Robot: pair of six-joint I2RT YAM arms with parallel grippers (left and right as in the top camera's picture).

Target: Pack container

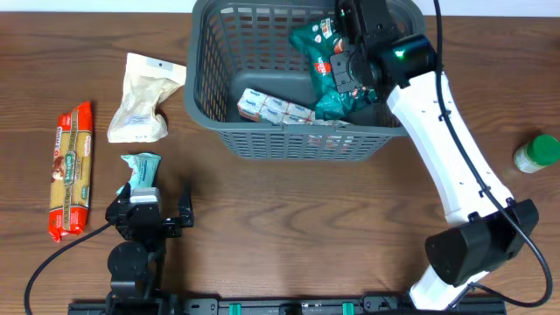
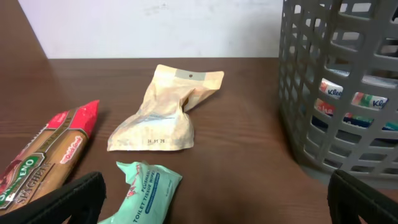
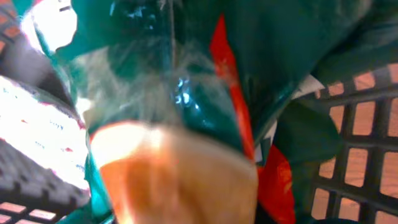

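Note:
The dark grey lattice basket [image 1: 297,140] stands at the back centre; its wall also shows in the left wrist view [image 2: 336,93] and the right wrist view [image 3: 360,155]. Inside lie white tissue packs [image 1: 276,109] and a green and red snack packet [image 1: 315,44]. My right gripper [image 1: 346,66] is down inside the basket on that packet, which fills the right wrist view [image 3: 186,62] and hides the fingers. My left gripper [image 1: 151,213] is open and empty near the front edge, just in front of a mint toilet-wipes packet [image 2: 146,190].
A beige pouch [image 1: 144,96] lies left of the basket. A red spaghetti packet [image 1: 72,171] lies at the far left. A green-lidded bottle [image 1: 538,153] stands at the right edge. The wipes packet [image 1: 140,168] lies between the pouch and my left gripper.

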